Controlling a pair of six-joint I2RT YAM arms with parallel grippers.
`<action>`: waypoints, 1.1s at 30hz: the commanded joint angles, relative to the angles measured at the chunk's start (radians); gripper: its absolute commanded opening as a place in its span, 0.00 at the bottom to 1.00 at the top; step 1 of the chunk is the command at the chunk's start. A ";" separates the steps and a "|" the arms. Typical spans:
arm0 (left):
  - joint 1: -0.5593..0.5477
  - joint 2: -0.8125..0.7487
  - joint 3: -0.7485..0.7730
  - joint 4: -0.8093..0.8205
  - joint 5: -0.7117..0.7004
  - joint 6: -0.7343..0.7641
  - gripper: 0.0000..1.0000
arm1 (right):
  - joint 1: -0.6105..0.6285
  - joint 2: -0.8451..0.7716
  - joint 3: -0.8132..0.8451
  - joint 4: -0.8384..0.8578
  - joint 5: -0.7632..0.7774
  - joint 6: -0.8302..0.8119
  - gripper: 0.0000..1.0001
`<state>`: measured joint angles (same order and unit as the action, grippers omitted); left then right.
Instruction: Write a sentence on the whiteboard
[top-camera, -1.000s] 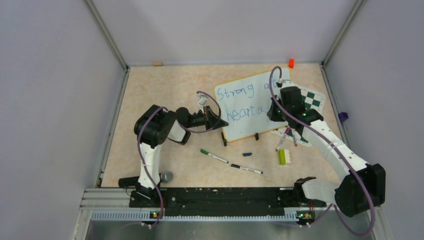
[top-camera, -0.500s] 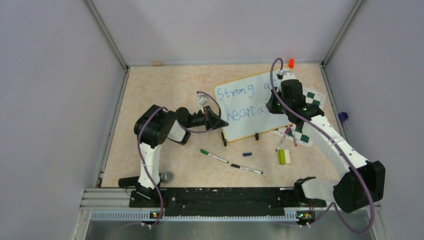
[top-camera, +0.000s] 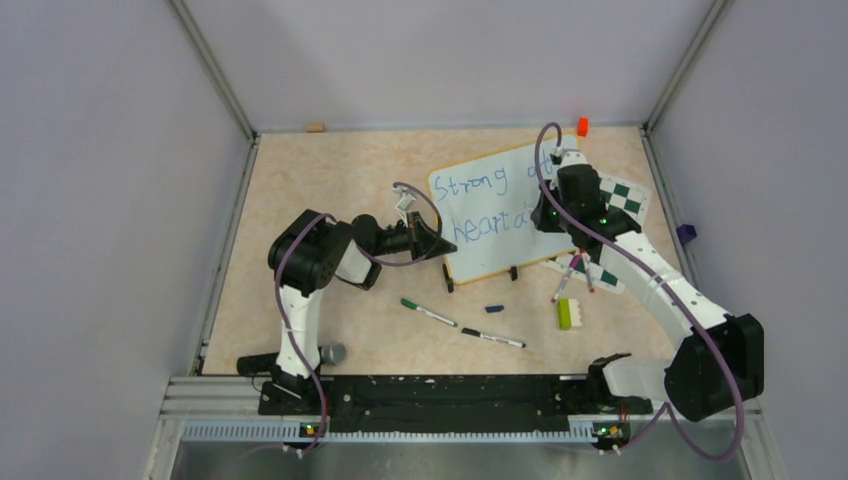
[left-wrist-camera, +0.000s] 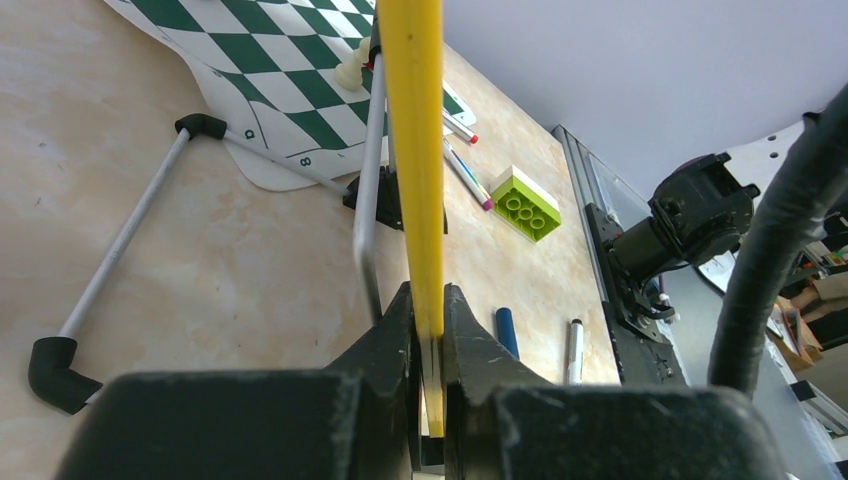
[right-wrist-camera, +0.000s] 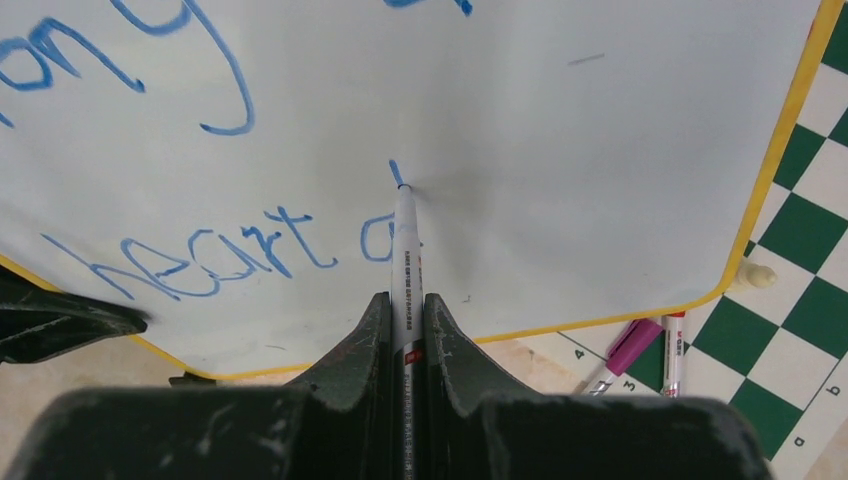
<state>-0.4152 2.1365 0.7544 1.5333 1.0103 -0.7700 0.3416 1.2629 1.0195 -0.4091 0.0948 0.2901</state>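
Right tool (right-wrist-camera: 405, 298) shifted away over whiteboard (right-wrist-camera: 600, 150); marker (right-wrist-camera: 405, 250) adds stroke to sentence (right-wrist-camera: 230, 255).

A beige marbled counter (top-camera: 330, 180) carries loose clutter. A green-and-white chess mat (top-camera: 628, 200) lies toward 2 o'clock. A pale chess piece (right-wrist-camera: 755, 274) rests on it, and a purple marker (right-wrist-camera: 628, 350) and a red-capped marker (right-wrist-camera: 672, 352) lie side by side across its near edge. A lime-green brick (top-camera: 564, 314) sits at 6 o'clock from those markers. At the brick's 9 o'clock is a small blue cap (top-camera: 494, 308), with a black pen (top-camera: 492, 338) at the cap's 6 o'clock and a green-capped pen (top-camera: 428, 313) at its 9. An orange block (top-camera: 582, 126) sits at the far edge near 1 o'clock, a wooden block (top-camera: 316, 127) near 11.
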 joint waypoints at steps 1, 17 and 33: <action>-0.025 0.010 0.002 0.087 0.126 0.049 0.00 | -0.014 -0.043 -0.077 0.030 0.010 0.010 0.00; -0.024 0.010 0.005 0.086 0.127 0.049 0.00 | -0.013 -0.125 -0.058 -0.016 -0.004 0.013 0.00; -0.025 0.010 0.004 0.087 0.128 0.049 0.00 | -0.022 -0.049 -0.009 0.010 0.045 0.005 0.00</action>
<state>-0.4152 2.1365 0.7547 1.5337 1.0134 -0.7639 0.3325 1.1858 0.9653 -0.4332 0.1165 0.2985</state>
